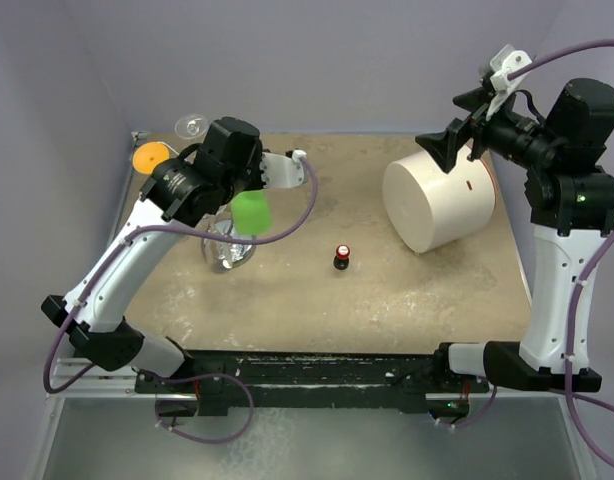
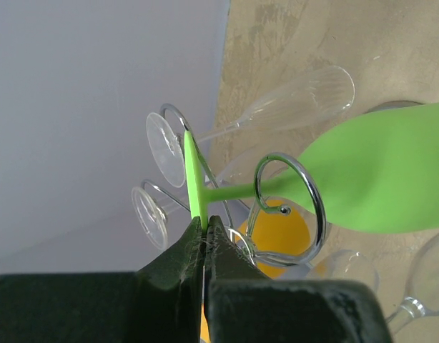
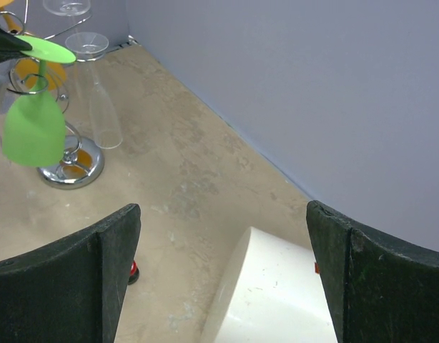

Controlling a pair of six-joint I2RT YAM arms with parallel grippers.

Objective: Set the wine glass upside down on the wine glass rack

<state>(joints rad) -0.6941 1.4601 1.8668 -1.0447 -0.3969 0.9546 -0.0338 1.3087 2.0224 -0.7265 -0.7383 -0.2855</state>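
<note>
Green plastic forms the one wine glass [image 2: 377, 171], which is held upside down with its foot pinched by the left pincer [image 2: 204, 230]. Its stem is seen within a wire loop of the wine glass rack [image 2: 305, 193]. At least two clear glasses [image 3: 98, 107] and one orange glass [image 1: 152, 157] are seen at the rack. The right pincer [image 3: 219, 214] is spread wide above one white cylinder [image 3: 277, 293].

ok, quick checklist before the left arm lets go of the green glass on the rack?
1. Left gripper shut on the foot of the green wine glass: ok.
2. Glass upside down, bowl below foot: ok.
3. Stem inside a wire loop of the wine glass rack: ok, it seems.
4. Foot bearing on the wire: cannot tell.
5. Bowl apart from the clear glasses: cannot tell.
6. Right gripper open, by the white cylinder: ok.
</note>
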